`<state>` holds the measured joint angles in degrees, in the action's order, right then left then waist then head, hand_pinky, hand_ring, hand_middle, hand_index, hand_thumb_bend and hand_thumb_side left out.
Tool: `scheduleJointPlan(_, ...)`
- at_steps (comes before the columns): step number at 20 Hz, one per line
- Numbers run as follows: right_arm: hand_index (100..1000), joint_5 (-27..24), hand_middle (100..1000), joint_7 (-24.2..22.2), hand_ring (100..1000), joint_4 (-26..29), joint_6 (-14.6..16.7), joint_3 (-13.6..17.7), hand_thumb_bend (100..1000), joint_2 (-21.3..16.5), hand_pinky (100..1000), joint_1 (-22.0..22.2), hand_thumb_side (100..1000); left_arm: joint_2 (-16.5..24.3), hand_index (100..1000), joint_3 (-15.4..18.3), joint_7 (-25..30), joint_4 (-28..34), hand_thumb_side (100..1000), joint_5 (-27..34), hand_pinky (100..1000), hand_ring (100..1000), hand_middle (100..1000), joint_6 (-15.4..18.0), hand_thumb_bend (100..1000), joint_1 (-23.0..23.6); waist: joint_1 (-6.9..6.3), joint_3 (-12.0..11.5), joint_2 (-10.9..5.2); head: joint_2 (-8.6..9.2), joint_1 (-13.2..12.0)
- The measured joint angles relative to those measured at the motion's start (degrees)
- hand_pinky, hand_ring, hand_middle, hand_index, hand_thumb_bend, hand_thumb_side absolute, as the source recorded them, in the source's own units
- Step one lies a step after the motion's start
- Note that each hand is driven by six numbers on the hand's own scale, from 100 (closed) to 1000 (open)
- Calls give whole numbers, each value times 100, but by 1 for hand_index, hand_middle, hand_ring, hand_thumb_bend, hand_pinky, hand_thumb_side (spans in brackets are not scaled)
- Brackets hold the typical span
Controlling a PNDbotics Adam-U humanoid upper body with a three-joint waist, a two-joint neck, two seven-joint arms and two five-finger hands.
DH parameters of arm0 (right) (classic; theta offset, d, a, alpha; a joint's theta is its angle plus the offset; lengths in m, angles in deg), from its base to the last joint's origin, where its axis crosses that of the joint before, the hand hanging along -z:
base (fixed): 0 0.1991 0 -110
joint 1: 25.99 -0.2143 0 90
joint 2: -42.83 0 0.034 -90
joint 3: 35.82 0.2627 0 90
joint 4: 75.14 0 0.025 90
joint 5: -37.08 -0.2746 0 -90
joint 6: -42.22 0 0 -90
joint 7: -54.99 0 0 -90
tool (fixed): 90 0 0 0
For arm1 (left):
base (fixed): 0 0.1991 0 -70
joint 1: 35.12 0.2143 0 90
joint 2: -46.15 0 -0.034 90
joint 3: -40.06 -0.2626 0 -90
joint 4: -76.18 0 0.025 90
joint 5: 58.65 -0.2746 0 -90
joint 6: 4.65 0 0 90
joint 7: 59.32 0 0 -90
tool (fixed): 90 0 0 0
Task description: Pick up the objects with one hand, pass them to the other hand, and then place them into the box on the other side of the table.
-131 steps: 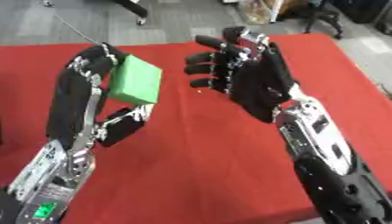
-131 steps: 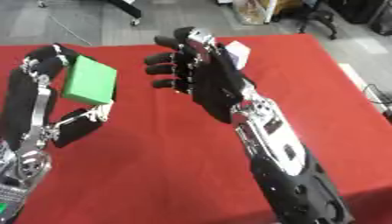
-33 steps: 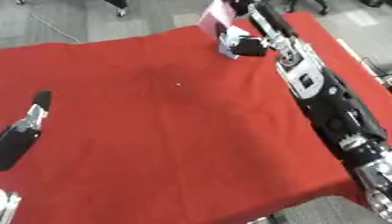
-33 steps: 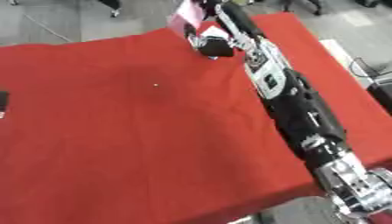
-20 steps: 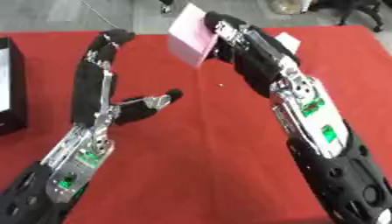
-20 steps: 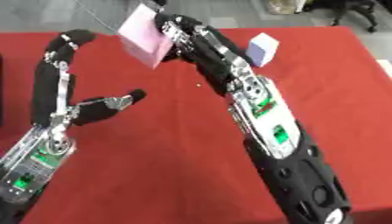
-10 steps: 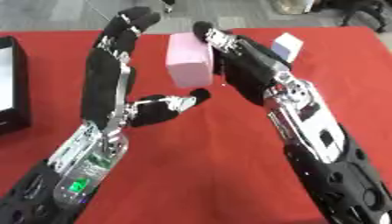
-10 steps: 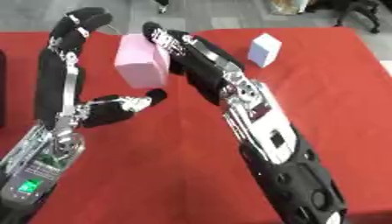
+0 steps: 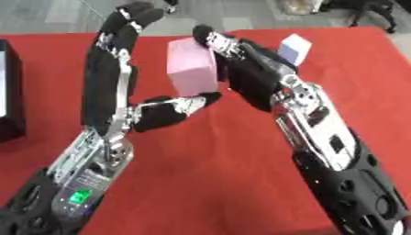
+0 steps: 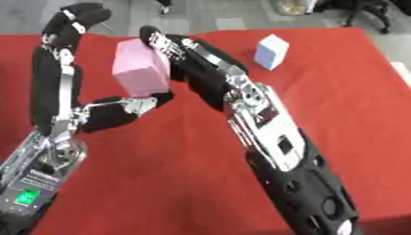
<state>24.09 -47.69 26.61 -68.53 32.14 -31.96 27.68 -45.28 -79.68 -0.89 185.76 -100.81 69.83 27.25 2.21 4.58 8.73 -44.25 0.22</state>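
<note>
Only my left eye view catches the black box at the table's edge. My right hand grips the pink block; my left hand cups it, fingers above, thumb just below.

No words, numbers or brand marks can be read anywhere; the green light on the left forearm shows no legible characters.

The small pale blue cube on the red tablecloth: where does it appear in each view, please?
Left eye view: the small pale blue cube is at upper right, close beside the right hand.
Right eye view: it sits upper right of centre, clearly apart from that hand.
Shared landmark: the pink rectangular block held up between both hands.
</note>
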Motion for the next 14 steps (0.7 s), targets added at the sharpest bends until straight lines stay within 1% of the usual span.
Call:
scheduleJointPlan(1,694,1,265,-14,642,5,-8,0,100,-1,727,-1,738,0,773,-15,8,0,380,31,787,723,725,25,835,-7,0,3,0,0,1)
scheduleJointPlan(4,694,3,265,-51,642,13,-40,-1,100,-3,727,-1,740,3,751,-50,137,25,355,45,782,709,701,160,719,-11,0,5,0,0,5)
scheduleJointPlan(5,694,3,264,-63,642,18,-45,-2,100,-3,727,-3,741,6,748,-52,207,39,351,20,781,706,697,217,591,-11,0,5,0,0,10)
scheduleJointPlan(6,694,3,264,-76,642,30,-48,-4,100,-4,726,-5,741,9,745,-54,285,51,338,-20,780,705,694,267,528,-11,0,5,0,0,19)
scheduleJointPlan(8,694,-2,264,-91,642,35,-61,-15,100,-5,726,-22,744,30,734,-80,434,114,277,-115,776,696,681,330,338,-11,0,6,0,0,30)
scheduleJointPlan(9,695,-14,264,-99,642,36,-68,-19,100,-6,726,-24,745,49,725,-88,503,161,267,-174,775,693,676,343,304,-11,0,6,0,0,38)
scheduleJointPlan(10,695,-25,265,-107,641,36,-76,-23,100,-6,726,-26,748,57,714,-102,574,203,248,-234,772,685,665,349,237,-10,0,6,0,0,45)
scheduleJointPlan(14,695,-92,266,-135,640,38,-108,-28,100,-8,724,-25,758,95,706,-134,776,284,244,-479,765,677,655,365,169,-10,0,6,0,0,52)
